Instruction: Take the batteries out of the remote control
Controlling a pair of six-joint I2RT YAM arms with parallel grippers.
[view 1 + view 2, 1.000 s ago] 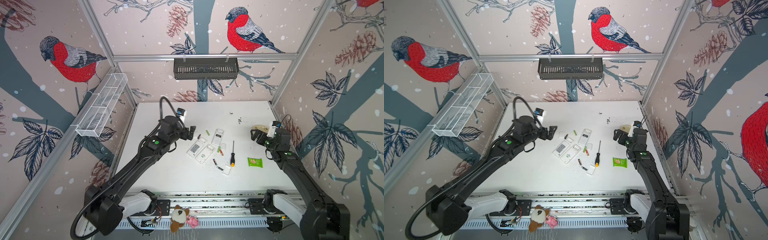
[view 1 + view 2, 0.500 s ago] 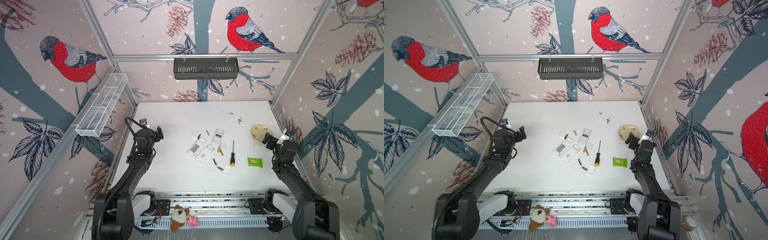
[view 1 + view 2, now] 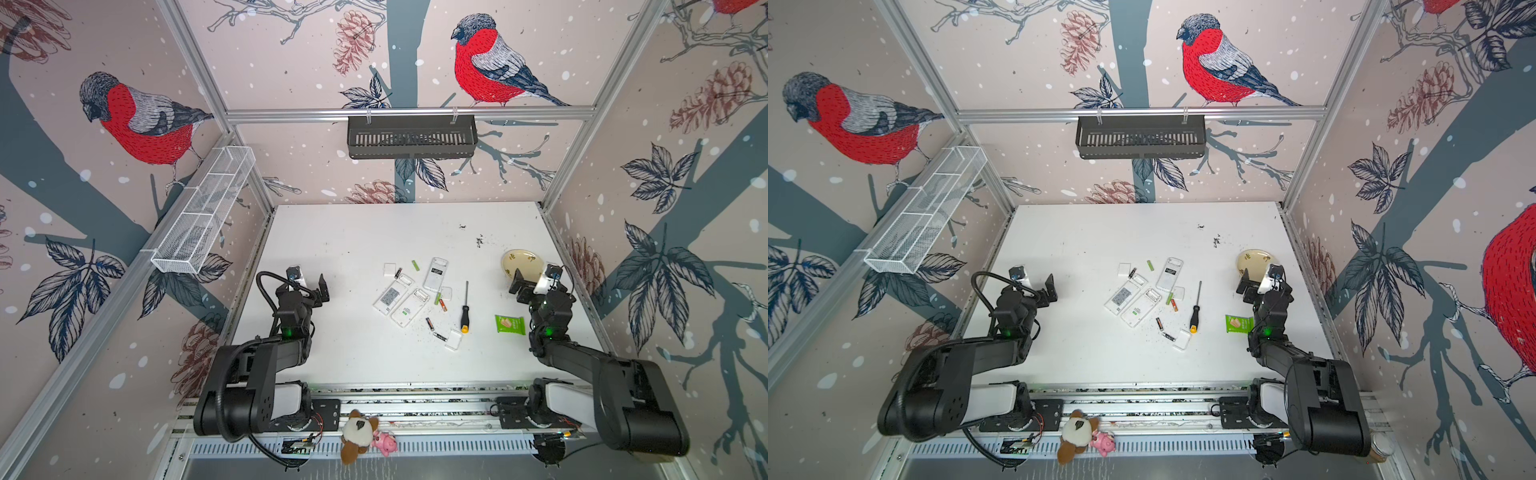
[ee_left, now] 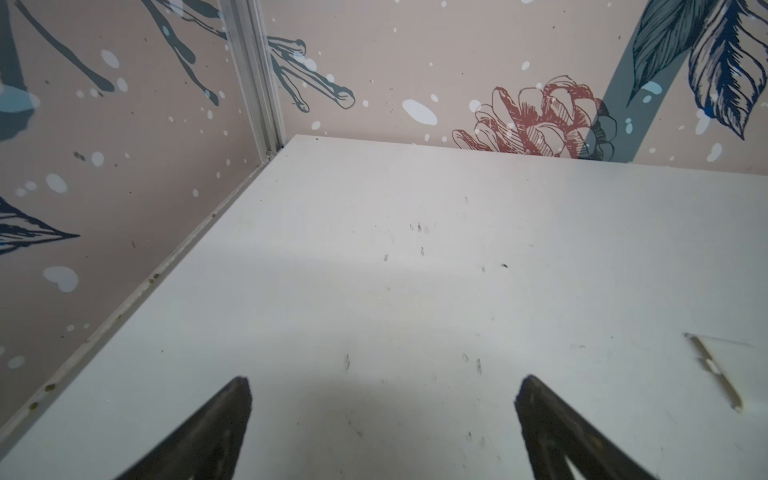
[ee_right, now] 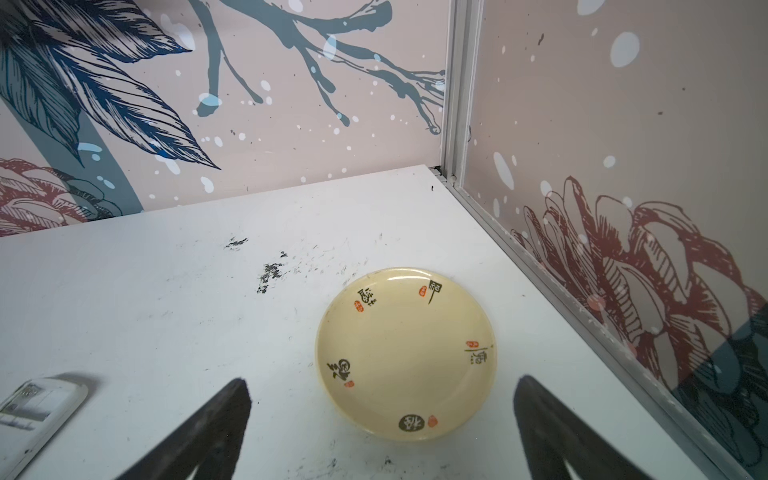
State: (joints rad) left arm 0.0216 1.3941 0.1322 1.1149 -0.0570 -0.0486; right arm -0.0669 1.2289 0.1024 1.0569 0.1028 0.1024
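The batteries (image 3: 443, 306) lie loose on the white table (image 3: 353, 332) at the centre of both top views, scattered among three white remotes (image 3: 409, 307). Whether any cell is left inside one is too small to tell. A screwdriver (image 3: 464, 307) lies just to their right. The left gripper (image 4: 384, 381), at mid-left, and the right gripper (image 5: 382, 382), beside a cream plate (image 5: 405, 353) at the right, both gape wide and hold nothing.

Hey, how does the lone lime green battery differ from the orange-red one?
Place: the lone lime green battery lies farther back, left of the far remote; the orange-red battery lies nearer the front, left of the screwdriver. Company: the lime green one lies alone; the orange-red one lies beside another green battery. Both lie flat on the table, outside any remote.
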